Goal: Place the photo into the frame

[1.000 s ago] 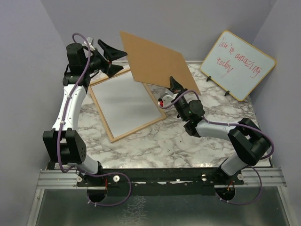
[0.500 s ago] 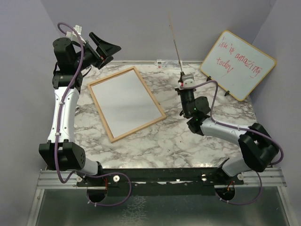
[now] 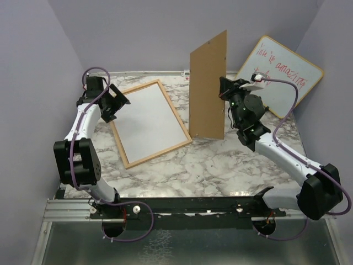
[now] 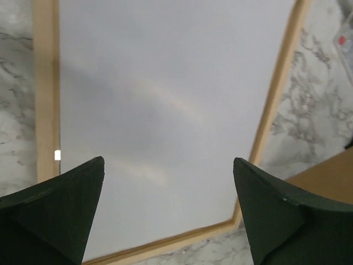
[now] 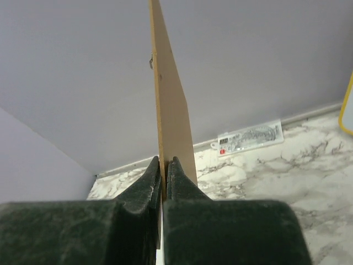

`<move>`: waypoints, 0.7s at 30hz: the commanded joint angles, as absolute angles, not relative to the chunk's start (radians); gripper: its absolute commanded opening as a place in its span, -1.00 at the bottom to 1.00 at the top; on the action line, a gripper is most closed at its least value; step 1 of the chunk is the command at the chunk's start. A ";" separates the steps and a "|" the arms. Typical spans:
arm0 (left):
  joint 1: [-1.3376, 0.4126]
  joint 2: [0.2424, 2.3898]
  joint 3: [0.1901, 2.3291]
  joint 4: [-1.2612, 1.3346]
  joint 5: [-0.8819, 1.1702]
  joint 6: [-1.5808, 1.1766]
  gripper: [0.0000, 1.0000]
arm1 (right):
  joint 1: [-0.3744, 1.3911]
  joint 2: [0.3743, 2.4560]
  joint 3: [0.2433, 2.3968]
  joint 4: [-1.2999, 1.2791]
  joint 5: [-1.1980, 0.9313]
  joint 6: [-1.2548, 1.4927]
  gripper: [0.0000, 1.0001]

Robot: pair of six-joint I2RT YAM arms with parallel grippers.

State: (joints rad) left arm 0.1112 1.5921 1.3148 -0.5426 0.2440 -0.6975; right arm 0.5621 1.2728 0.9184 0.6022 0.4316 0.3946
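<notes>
The frame [image 3: 160,153], thin light wood, lies flat on the marble table left of centre; its inside is a plain pale surface [image 4: 165,83] with no picture showing. The photo is hidden from every view. My left gripper [image 3: 113,102] [image 4: 168,161] stands open above the frame's left part, nothing between its fingers. My right gripper [image 3: 224,94] [image 5: 164,160] is shut on the plain brown backing board [image 3: 208,85] [image 5: 168,105], which is held upright in the air just right of the frame, its lower corner close to the frame's right corner.
A wood-edged whiteboard [image 3: 278,74] with red writing leans at the back right. A small white tag [image 5: 248,138] lies against the back wall. Lilac walls close in the table on three sides.
The right arm has lifted the backing board off the frame and swung it upright, to the right. The left gripper has come down from high at the back to just over the frame.
</notes>
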 commanded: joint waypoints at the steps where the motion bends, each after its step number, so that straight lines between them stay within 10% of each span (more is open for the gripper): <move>1: 0.118 1.631 1.273 -0.610 -0.005 -0.611 0.98 | 0.497 1.266 0.950 0.407 0.298 0.718 -0.99; 21: 0.124 1.766 1.330 -0.596 -0.220 -0.384 0.98 | 0.158 1.391 1.013 0.230 -0.160 0.633 -0.99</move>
State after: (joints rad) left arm 0.1158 1.7432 1.2961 -0.6220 -0.1810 -0.4591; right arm 0.2310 1.3605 0.9539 0.2306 0.0360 0.6392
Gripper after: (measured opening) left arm 0.990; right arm 0.007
